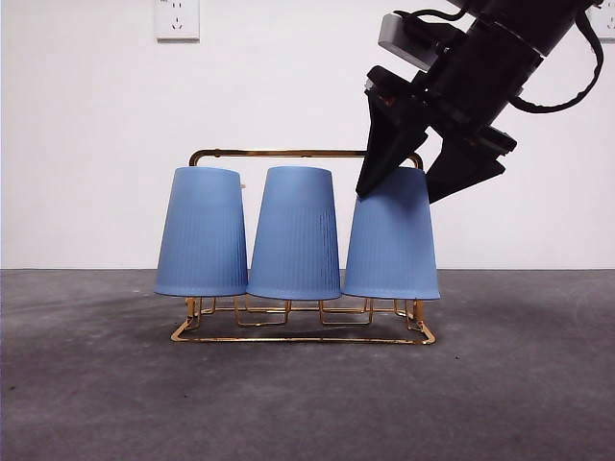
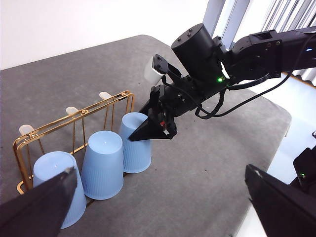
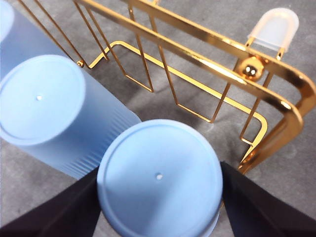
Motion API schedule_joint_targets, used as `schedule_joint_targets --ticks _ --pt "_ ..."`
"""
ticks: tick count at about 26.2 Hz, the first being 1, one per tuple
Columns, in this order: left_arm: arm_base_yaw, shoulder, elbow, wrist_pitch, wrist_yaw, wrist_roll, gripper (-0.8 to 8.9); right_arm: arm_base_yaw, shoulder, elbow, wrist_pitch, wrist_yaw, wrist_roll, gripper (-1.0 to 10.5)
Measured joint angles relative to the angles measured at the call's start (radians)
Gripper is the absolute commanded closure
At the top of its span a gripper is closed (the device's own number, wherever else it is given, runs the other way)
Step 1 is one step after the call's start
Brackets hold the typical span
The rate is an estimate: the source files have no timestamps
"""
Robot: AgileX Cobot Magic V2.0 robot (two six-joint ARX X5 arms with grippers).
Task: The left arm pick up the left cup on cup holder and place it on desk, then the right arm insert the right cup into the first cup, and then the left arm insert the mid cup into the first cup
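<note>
Three blue cups stand upside down on the gold cup holder [image 1: 288,153]: the left cup [image 1: 202,235], the mid cup [image 1: 294,235] and the right cup [image 1: 392,240]. My right gripper [image 1: 399,197] comes down from the upper right and is closed on the right cup's top, one jaw on each side of it. In the right wrist view the right cup [image 3: 158,177] fills the space between the jaws of the right gripper [image 3: 159,170]. My left gripper [image 2: 163,207] is open and empty, well away from the holder [image 2: 74,116].
The dark grey desk [image 1: 307,403] lies in front of and around the holder. A back row of empty white-tipped pegs [image 2: 105,95] stands behind the cups. The desk's edge [image 2: 281,123] is beyond the right arm. A wall socket [image 1: 177,17] is on the white wall.
</note>
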Motion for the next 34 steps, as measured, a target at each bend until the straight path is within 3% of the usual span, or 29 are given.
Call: schedule_joint_targets --ticks 8,14,22,29,34 --pt "-0.001 -0.011 0.000 -0.001 0.000 0.000 2.19 0.001 -0.035 0.056 -0.055 0.002 -0.002 6.9" --pt "-0.007 -0.012 0.000 -0.001 0.000 0.000 2.19 0.002 -0.172 0.100 -0.070 0.002 -0.003 6.9" --pt "-0.008 -0.012 0.000 -0.004 0.000 0.000 2.19 0.023 -0.402 0.147 -0.254 0.005 -0.001 6.9" --pt "-0.008 -0.012 0.000 -0.006 0.000 0.000 2.19 0.150 -0.505 0.132 -0.416 0.005 0.025 6.9" --pt "-0.008 -0.012 0.000 -0.007 0.000 0.000 2.19 0.305 -0.511 0.029 -0.381 0.101 0.076 6.9"
